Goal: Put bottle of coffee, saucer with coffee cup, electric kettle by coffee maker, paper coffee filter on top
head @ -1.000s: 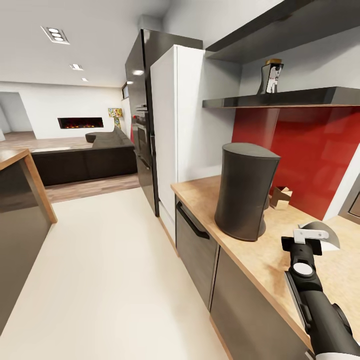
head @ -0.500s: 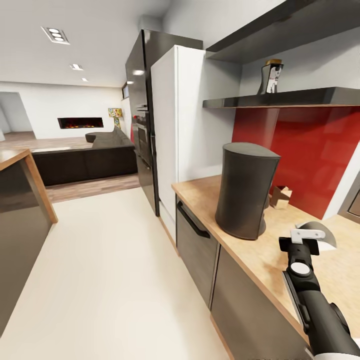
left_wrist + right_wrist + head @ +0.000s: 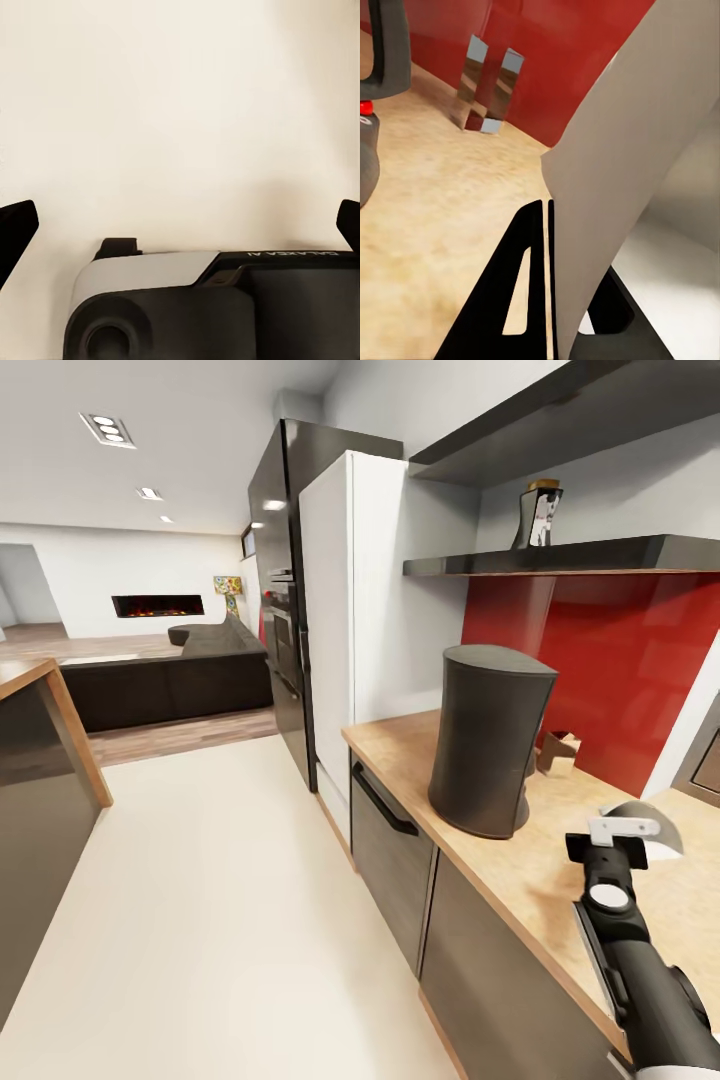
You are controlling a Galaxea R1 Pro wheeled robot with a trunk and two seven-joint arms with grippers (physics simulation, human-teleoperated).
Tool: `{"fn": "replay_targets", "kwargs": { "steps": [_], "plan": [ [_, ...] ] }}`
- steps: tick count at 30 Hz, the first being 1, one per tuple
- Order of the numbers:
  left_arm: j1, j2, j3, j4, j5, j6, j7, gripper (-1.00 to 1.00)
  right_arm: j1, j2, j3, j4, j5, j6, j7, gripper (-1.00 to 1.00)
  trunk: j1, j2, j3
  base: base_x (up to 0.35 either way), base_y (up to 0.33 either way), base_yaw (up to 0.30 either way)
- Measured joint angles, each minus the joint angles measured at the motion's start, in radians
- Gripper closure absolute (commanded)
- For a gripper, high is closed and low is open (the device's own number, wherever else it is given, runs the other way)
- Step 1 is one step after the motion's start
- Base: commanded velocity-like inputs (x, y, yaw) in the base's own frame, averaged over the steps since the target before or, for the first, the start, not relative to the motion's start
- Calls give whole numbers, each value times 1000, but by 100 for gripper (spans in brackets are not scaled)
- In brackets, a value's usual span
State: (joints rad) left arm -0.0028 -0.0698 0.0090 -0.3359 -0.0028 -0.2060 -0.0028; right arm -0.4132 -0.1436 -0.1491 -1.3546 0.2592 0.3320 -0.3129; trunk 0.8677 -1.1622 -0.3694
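Observation:
The dark-grey coffee maker (image 3: 490, 740) stands on the beige kitchen countertop (image 3: 400, 745). Just right of it, above the counter, my right gripper (image 3: 622, 830) is shut on the white paper coffee filter (image 3: 655, 830). In the right wrist view the black fingers (image 3: 526, 289) pinch the filter (image 3: 615, 180), and the electric kettle's dark handle (image 3: 386, 45) with its red dot shows at the frame's edge. The bottle of coffee (image 3: 540, 515) stands on the dark kitchen shelf (image 3: 600, 553) above the red panel. My left gripper (image 3: 180, 225) is open over pale floor. The saucer and the coffee cup are out of view.
A small brown mirrored block (image 3: 560, 752) sits behind the coffee maker against the red wall. A white tall cabinet (image 3: 350, 590) and a black fridge (image 3: 275, 560) bound the counter's left end. A microwave edge (image 3: 706, 760) shows at far right. A dark island (image 3: 40, 760) stands across the pale floor.
The picture has drifted slightly as the camera moved. My right gripper with the filter has edged a little to the right over the counter; nothing else has changed.

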Motion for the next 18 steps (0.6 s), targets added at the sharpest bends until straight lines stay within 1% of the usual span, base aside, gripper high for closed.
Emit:
{"fn": "replay_targets", "kwargs": {
  "steps": [2,3,4,5,7,8,9,10,11,12,13,14,15,16,18],
  "plan": [
    [0,0,0,0,0,0,0,-100,1,-11,-1,-12,-1,0,21,100,0,0,0,0,0,0],
    [0,1,0,0,0,0,0,-100,1,-15,-2,-36,0,0,81,100,0,0,0,0,0,0],
    [0,1,0,0,0,0,0,-100,2,-15,-3,-49,2,1,119,100,0,0,0,0,0,0],
    [0,1,0,0,0,0,0,-100,2,-16,-3,-54,2,1,137,100,0,0,0,0,0,0],
    [0,1,0,0,0,0,0,-100,7,-22,-8,-75,4,1,202,100,0,0,0,0,0,0],
    [0,1,0,0,0,0,0,-100,11,-27,-45,-97,4,1,264,100,0,0,0,0,0,0],
    [0,0,0,0,0,0,-1,-100,13,-30,-118,-127,1,0,374,100,0,0,0,0,0,0],
    [0,0,-1,0,0,0,0,-100,13,-31,-147,-136,-1,-1,428,100,0,0,0,0,0,0],
    [0,0,-1,0,0,0,0,-100,14,-32,-203,-147,0,-3,545,100,0,0,0,0,0,0],
    [0,0,-1,0,0,0,0,-100,15,-50,-342,-163,4,-5,806,100,0,0,0,0,0,0],
    [0,0,-1,0,0,0,0,-100,15,-64,-481,-169,9,-8,992,100,0,0,0,0,0,0],
    [0,-1,-1,0,0,0,0,-100,15,-72,-510,-171,9,-8,1047,100,0,0,0,0,0,0],
    [0,-1,-1,0,0,0,0,-100,15,-90,-551,-173,11,-10,1128,100,0,0,0,0,0,0],
    [0,-1,-1,0,0,0,0,-100,15,-113,-579,-175,11,-11,1200,100,0,0,0,0,0,0],
    [0,0,-1,0,0,0,0,-100,15,-132,-598,-177,11,-12,1264,100,0,0,0,0,0,0]
  ]
}}
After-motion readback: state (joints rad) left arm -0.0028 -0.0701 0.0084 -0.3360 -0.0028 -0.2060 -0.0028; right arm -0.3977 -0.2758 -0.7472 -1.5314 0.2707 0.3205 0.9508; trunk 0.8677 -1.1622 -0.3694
